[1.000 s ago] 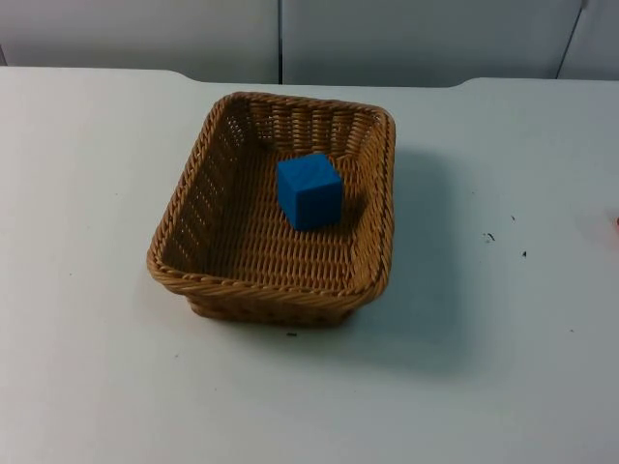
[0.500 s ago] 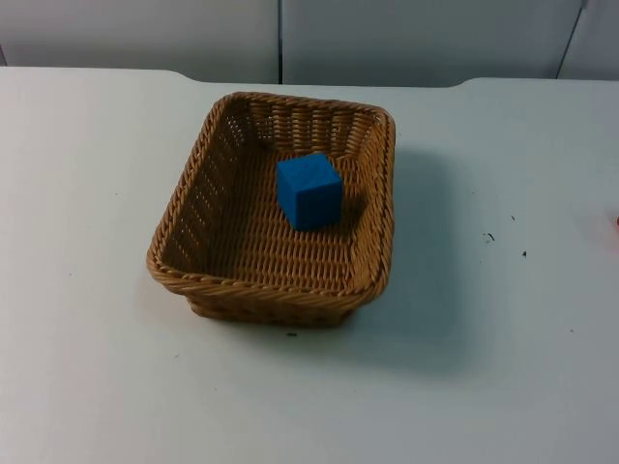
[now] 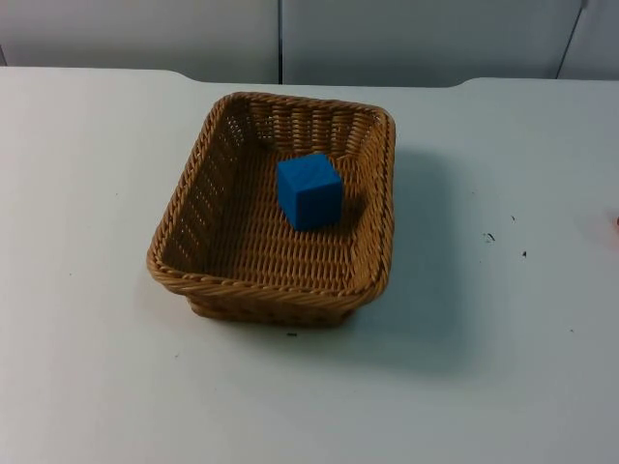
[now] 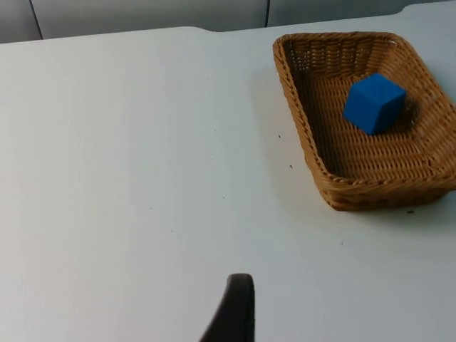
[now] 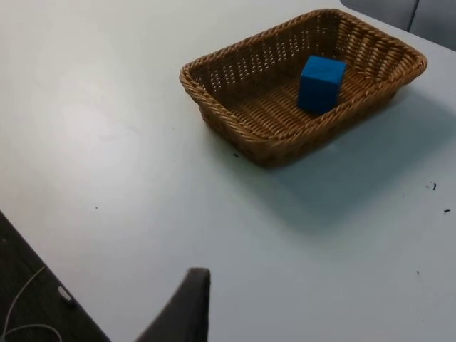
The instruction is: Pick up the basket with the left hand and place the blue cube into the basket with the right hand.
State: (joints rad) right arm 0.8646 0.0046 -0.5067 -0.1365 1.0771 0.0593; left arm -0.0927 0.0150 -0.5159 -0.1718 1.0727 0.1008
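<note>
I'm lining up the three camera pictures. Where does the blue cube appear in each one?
Top view: blue cube lies inside the basket, toward its far right corner.
Left wrist view: blue cube inside the basket.
Right wrist view: blue cube inside the basket.
Shared landmark: the wicker basket standing on the white table.

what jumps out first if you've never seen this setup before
A blue cube sits inside a brown wicker basket, toward its far right part. The basket stands on the white table near its middle, with both arms waiting well back from it.
</note>
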